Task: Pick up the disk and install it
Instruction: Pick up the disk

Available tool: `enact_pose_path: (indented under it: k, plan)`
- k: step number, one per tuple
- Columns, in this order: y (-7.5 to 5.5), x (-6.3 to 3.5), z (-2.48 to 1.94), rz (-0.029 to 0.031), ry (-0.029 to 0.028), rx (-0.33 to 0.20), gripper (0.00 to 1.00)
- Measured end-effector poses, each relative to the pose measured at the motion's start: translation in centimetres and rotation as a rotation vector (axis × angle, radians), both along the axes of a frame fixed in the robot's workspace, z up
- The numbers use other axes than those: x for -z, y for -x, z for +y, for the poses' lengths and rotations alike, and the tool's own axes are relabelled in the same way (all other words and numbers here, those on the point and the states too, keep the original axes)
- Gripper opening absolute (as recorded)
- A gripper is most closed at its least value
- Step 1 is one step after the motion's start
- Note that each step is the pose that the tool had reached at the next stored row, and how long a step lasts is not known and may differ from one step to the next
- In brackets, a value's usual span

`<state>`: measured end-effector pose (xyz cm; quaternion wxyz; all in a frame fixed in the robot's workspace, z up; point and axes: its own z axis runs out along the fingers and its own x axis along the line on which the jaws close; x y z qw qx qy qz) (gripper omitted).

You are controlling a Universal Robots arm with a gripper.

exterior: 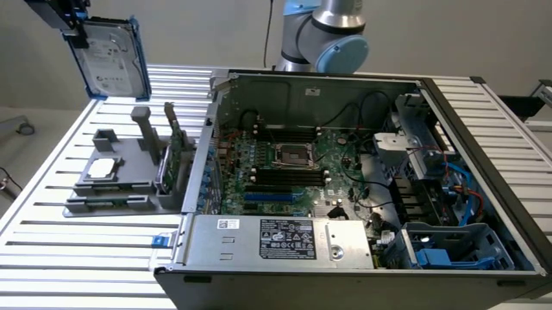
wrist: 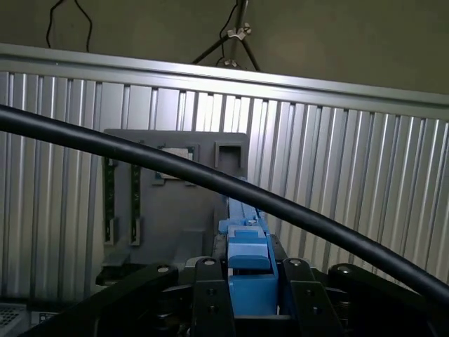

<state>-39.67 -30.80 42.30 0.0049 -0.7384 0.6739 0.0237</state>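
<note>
Exterior view: one gripper (exterior: 77, 35) holds one disk (exterior: 112, 58) (blue-framed) above the table (exterior: 61, 258).

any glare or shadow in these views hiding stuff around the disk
Exterior view: even light, the disk in the gripper plainly lit, the computer case shadowed deep inside. Wrist view: bright streaks on the slatted table, a black cable crossing in front of it.

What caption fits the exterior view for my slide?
Pincer holds the disk upright, clear of the grey fixture beside the open computer case.
</note>
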Motion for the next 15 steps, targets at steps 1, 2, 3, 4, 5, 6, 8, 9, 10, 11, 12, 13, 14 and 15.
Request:
enact_pose_path:
  k: [1,2,3,4,5,6,8,9,10,11,12,13,14,15]
  plan:
    - [-0.3,-0.32,-0.01,0.0008,-0.0016,0.000,0.33]
    - [-0.7,-0.65,-0.02,0.0014,-0.0036,0.000,0.33]
    - [-1.0,-0.98,-0.04,0.0020,-0.0055,0.000,0.33]
    - [-1.3,-1.33,-0.06,0.0029,-0.0075,-0.001,0.33]
    - [-1.7,-1.68,-0.08,0.0034,-0.0097,-0.001,0.33]
    - [-2.0,-2.02,-0.10,0.0040,-0.0120,-0.001,0.33]
    - [-2.7,-2.69,-0.16,0.0054,-0.0164,-0.001,0.33]
    - [-3.1,-2.97,-0.20,0.0059,-0.0186,-0.001,0.33]
    - [-3.4,-3.24,-0.24,0.0064,-0.0208,-0.001,0.33]
    - [-3.8,-3.49,-0.29,0.0070,-0.0227,-0.001,0.33]
    - [-4.2,-3.72,-0.33,0.0073,-0.0248,-0.001,0.33]
    - [-4.6,-3.95,-0.38,0.0078,-0.0268,-0.001,0.33]
    - [-5.0,-4.15,-0.42,0.0081,-0.0286,-0.001,0.33]
    - [-5.4,-4.34,-0.47,0.0085,-0.0303,-0.001,0.33]
